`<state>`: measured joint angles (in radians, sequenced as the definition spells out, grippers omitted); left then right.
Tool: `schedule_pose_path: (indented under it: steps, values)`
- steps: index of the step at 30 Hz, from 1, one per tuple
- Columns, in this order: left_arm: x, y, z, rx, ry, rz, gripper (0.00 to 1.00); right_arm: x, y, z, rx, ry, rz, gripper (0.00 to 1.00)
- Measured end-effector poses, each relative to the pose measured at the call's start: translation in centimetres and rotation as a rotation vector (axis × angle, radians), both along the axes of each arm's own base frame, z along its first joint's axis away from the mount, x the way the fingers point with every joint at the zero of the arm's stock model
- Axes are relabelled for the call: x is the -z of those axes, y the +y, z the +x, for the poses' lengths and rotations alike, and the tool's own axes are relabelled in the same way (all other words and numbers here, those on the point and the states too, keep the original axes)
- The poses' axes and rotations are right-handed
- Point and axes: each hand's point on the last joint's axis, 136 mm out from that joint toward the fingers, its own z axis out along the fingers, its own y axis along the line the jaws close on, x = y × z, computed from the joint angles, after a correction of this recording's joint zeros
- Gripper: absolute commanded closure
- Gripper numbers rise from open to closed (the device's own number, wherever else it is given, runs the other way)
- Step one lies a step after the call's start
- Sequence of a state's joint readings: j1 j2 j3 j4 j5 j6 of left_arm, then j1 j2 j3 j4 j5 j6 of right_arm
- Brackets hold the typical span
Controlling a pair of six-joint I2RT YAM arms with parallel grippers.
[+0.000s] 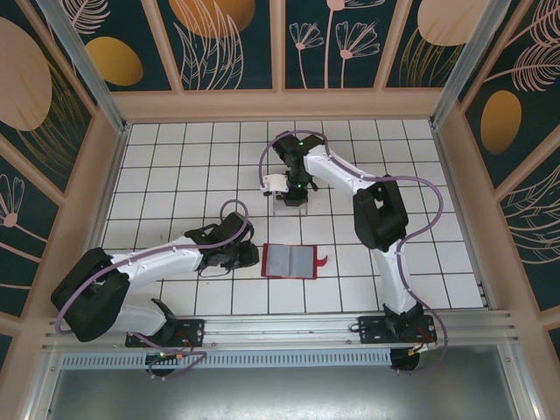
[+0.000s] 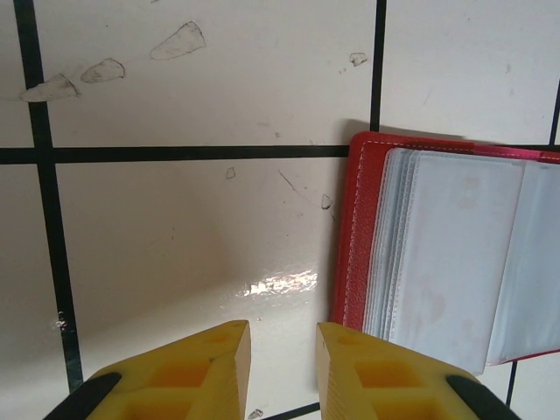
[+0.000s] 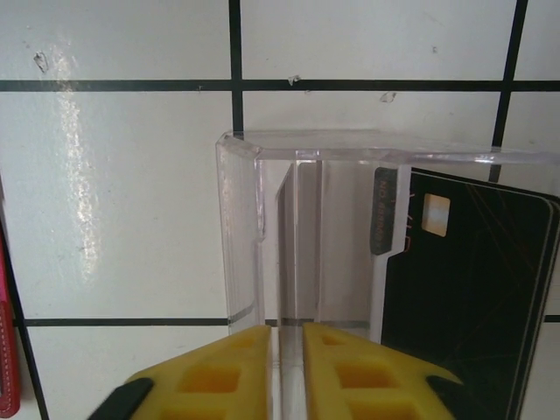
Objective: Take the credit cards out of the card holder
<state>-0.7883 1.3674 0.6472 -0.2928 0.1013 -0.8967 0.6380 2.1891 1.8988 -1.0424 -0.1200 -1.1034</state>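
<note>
The card holder (image 1: 289, 260) lies open on the tiles, a red wallet with pale pocket sleeves and a small red tab (image 1: 322, 261) on its right. In the left wrist view its red left edge (image 2: 353, 245) lies just right of my left gripper (image 2: 283, 337), which is open and empty over bare tile (image 1: 248, 255). My right gripper (image 1: 295, 194) hangs over a clear plastic box (image 3: 241, 219). This gripper (image 3: 287, 337) is opening and holds nothing. A black credit card (image 3: 472, 289) lies flat at the box's right side.
The white tiled table is walled by wooden panels (image 1: 280, 103) at the back and sides. A metal rail (image 1: 289, 328) runs along the near edge by the arm bases. Bare tiles (image 1: 175, 166) stretch left of the box and behind the wallet.
</note>
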Motion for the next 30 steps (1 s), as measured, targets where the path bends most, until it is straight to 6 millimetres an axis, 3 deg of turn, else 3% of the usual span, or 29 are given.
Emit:
schedule_pose_path:
  steps: [6, 15, 30]
  values:
    - [0.0, 0.1, 0.0, -0.003, -0.002, 0.005, 0.72, -0.1, 0.1, 1.0, 0.005, -0.046, -0.001, 0.71]
    - [-0.1, 0.1, 0.1, -0.003, -0.006, 0.001, 0.72, 0.3, -0.3, 2.8, 0.022, -0.144, -0.033, 0.69]
    - [-0.2, 0.1, 0.1, -0.003, -0.008, 0.001, 0.72, -3.0, -1.1, 4.2, 0.121, -0.327, -0.006, 0.68]
